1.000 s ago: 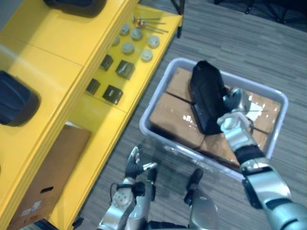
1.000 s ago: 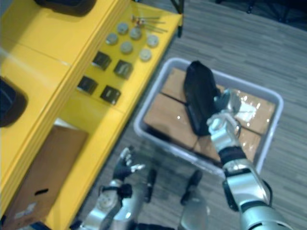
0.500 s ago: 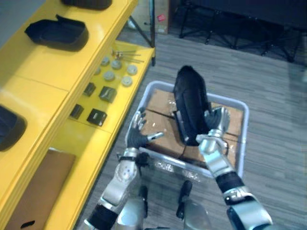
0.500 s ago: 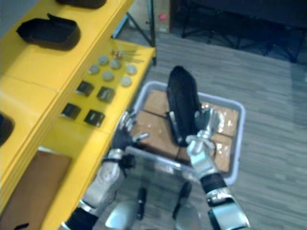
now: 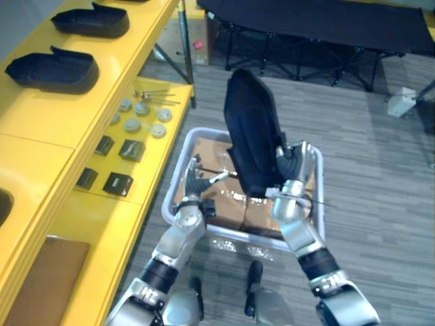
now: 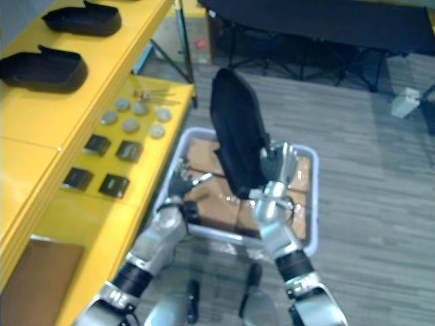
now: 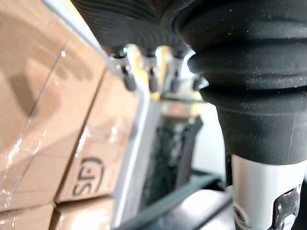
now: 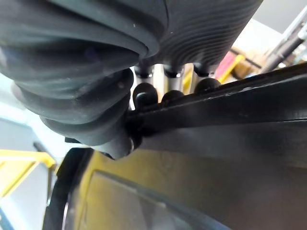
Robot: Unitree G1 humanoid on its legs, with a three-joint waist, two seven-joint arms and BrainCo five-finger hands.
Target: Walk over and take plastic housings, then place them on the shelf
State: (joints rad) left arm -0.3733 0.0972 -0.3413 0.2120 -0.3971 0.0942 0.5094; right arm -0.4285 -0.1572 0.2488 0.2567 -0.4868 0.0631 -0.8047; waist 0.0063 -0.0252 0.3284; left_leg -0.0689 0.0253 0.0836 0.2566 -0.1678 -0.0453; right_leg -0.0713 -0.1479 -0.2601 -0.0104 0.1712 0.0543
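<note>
A black plastic housing [image 5: 250, 129] stands upright in the air over a grey bin [image 5: 171, 204]. My right hand [image 5: 293, 166] is shut on its lower right edge; the right wrist view has the fingers [image 8: 144, 93] hooked over the housing's rim [image 8: 230, 124]. My left hand [image 5: 196, 185] hovers open, fingers spread, over the bin's left side, close to the housing's lower left and apart from it. At least three more black housings [image 5: 51, 68] [image 5: 92, 20] lie on the yellow shelf's top board [image 5: 34, 129] at the left.
Taped cardboard boxes [image 7: 48, 120] fill the bin. The shelf's lower board [image 5: 146, 163] carries small black blocks [image 5: 117, 183], grey discs [image 5: 132, 124] and metal rods. A cardboard box [image 5: 41, 285] stands on that board too. A dark cot frame [image 5: 306, 34] stands at the back.
The right hand has raised the housing out of the bin and tipped it upright. The left hand has come up from low down to the bin's left side. The camera's view has shifted.
</note>
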